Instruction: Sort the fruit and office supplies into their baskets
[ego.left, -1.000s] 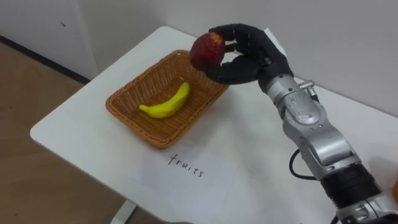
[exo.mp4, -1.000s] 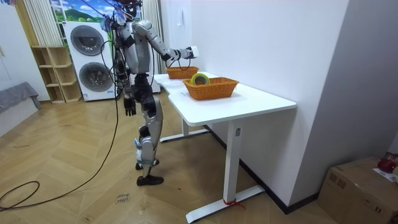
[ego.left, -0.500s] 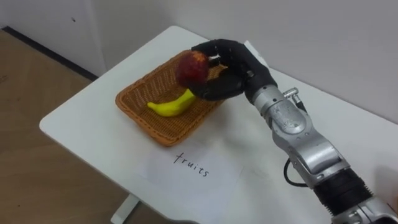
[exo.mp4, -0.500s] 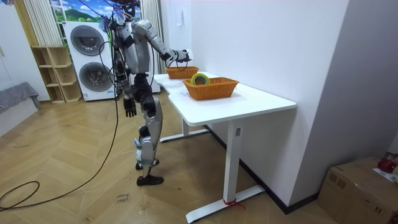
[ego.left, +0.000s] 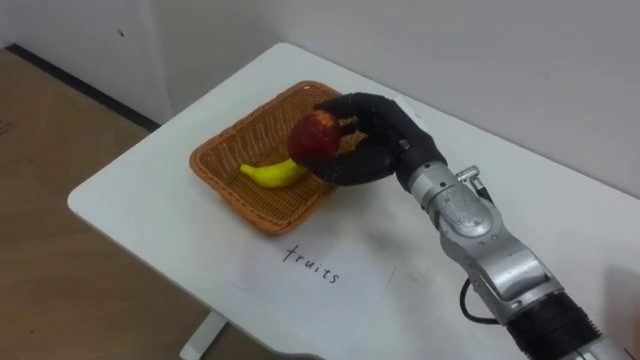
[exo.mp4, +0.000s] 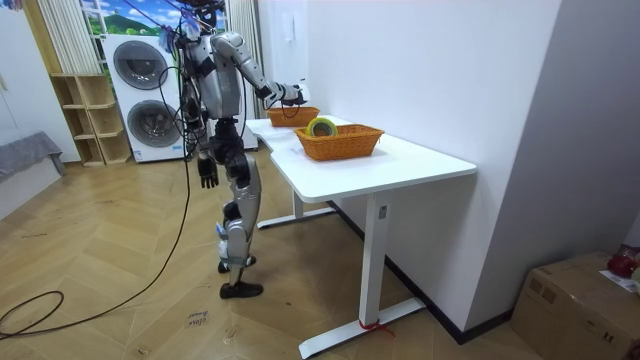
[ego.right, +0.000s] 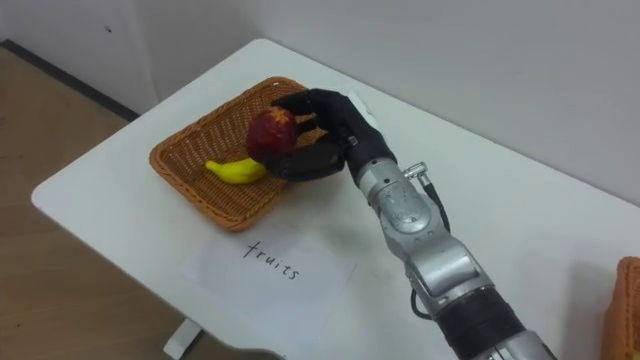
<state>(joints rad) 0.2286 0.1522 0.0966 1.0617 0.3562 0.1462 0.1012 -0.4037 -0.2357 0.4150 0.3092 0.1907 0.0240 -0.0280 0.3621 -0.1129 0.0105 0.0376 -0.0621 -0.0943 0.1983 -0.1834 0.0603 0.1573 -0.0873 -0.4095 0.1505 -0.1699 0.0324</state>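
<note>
In the left eye view, the right robot hand (ego.left: 375, 145) reaches in from the lower right. Its dark fingers are curled round a red apple (ego.left: 316, 138), thumb below and fingers over the top. The apple hangs low over the right part of an orange wicker basket (ego.left: 225, 193), just above one end of a yellow banana (ego.left: 270, 173) that lies on the basket's floor. The apple does not touch the weave. The basket stands near the corner of the white counter (ego.left: 140, 190). A sheet of paper (ego.left: 320, 275) with a handwritten word lies just in front of it.

In the room view, the robot stands upright at the far end of the counter, with stacked washing machines (exo.mp4: 140, 90) behind it. Its right arm is stretched over the far basket. Its left robot hand (exo.mp4: 208, 176) hangs beside its thigh, too small to read. A nearer wicker basket (exo.mp4: 345, 145) holds a roll of tape (exo.mp4: 322, 126).

In the right eye view, the grip on the apple reads the same, and the edge of the nearer wicker basket shows at the lower right.
</note>
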